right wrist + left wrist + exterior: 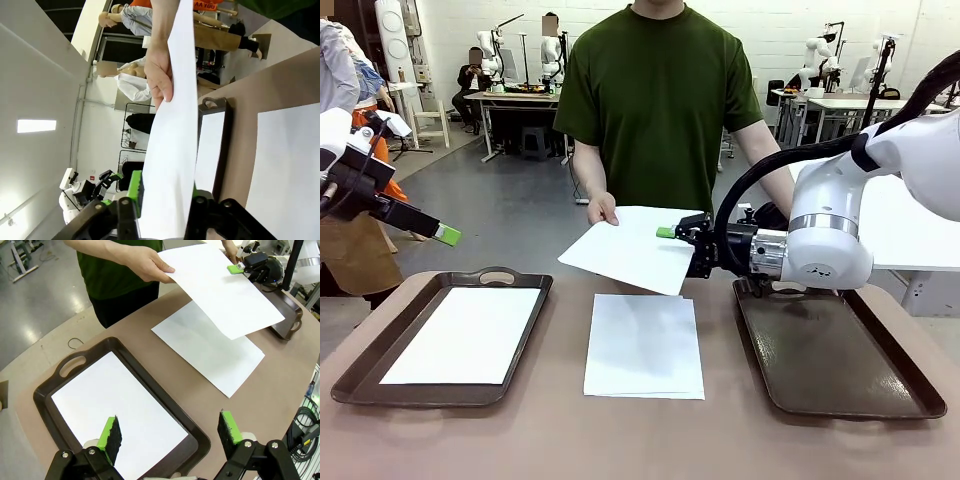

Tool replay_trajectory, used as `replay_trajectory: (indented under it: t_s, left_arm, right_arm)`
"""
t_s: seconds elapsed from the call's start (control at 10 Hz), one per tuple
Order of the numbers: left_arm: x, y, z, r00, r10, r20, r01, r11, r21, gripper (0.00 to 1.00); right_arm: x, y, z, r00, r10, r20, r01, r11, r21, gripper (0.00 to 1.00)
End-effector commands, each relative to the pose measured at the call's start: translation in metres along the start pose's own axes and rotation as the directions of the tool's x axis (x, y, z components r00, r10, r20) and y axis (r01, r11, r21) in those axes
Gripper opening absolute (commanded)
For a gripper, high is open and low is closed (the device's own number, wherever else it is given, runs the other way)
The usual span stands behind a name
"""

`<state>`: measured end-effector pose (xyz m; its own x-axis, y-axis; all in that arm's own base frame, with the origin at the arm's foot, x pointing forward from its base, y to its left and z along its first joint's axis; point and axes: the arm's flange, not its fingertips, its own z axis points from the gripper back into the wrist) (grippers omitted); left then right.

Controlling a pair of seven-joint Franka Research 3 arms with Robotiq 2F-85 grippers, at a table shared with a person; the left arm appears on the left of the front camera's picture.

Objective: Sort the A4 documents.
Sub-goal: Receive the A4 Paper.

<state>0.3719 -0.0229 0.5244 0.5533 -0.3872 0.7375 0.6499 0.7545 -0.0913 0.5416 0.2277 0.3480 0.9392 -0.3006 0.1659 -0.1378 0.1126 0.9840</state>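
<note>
- Closest in, a pile of A4 documents [643,345] lies flat on the table [620,440] between the left tray [365,375], carrying a single sheet [465,335], and the right tray [840,360].
- Above that left tray hangs the left gripper [170,431], jaws spread wide, empty.
- Risk: pulling while the person's hand [602,210] grips the offered sheet [632,248] could crumple it; a weak pinch could drop it.
- Its opposite edge runs mid-air between the fingers of the right gripper [167,200]; whether they are clamped on it I cannot tell.

My jaws stand apart around the edge of a white sheet [175,125] that a person's hand [159,75] holds above the counter [270,85]; a second sheet [287,165] lies flat there.
</note>
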Motion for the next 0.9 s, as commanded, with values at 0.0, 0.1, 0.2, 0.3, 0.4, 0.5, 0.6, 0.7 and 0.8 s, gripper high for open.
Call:
replay_trajectory:
  t_s: [0.0,0.1,0.2,0.3,0.4,0.5,0.6,0.7,0.8]
  left_arm:
    - [-0.0010,0.0011,-0.0004,1.000,0.003,0.000,-0.003,1.000,0.000,1.00]
    - [-0.0010,0.0011,-0.0004,1.000,0.003,0.000,-0.003,1.000,0.000,1.00]
    - [-0.0010,0.0011,-0.0004,1.000,0.003,0.000,-0.003,1.000,0.000,1.00]
    - [-0.0010,0.0011,-0.0004,1.000,0.003,0.000,-0.003,1.000,0.000,1.00]
    - [-0.0010,0.0011,-0.0004,1.000,0.003,0.000,-0.003,1.000,0.000,1.00]
    - [-0.0010,0.0011,-0.0004,1.000,0.003,0.000,-0.003,1.000,0.000,1.00]
    - [-0.0010,0.0011,-0.0004,1.000,0.003,0.000,-0.003,1.000,0.000,1.00]
    - [-0.0010,0.0011,-0.0004,1.000,0.003,0.000,-0.003,1.000,0.000,1.00]
    - [-0.0010,0.0011,-0.0004,1.000,0.003,0.000,-0.003,1.000,0.000,1.00]
  right_arm:
    - [-0.0013,-0.0032,0.0004,1.000,0.009,0.023,-0.009,1.000,0.003,0.25]
    - [-0.0014,-0.0042,0.0019,1.000,0.005,0.025,-0.006,1.000,0.004,0.17]
    - [-0.0013,-0.0045,0.0028,1.000,0.004,0.027,-0.004,1.000,0.005,0.06]
    - [-0.0014,-0.0049,0.0036,1.000,0.003,0.028,-0.003,1.000,0.008,0.00]
    - [-0.0011,-0.0047,0.0038,1.000,0.002,0.028,-0.003,1.000,0.010,0.00]
    - [-0.0021,-0.0039,0.0042,1.000,0.003,0.023,-0.004,1.000,0.012,0.00]
    - [-0.0025,-0.0034,0.0041,1.000,0.004,0.020,-0.005,1.000,0.011,0.00]
    - [-0.0027,-0.0026,0.0045,1.000,0.008,0.016,-0.008,1.000,0.011,0.00]
    - [-0.0020,-0.0008,0.0057,1.000,0.021,0.007,-0.021,1.000,0.017,0.00]
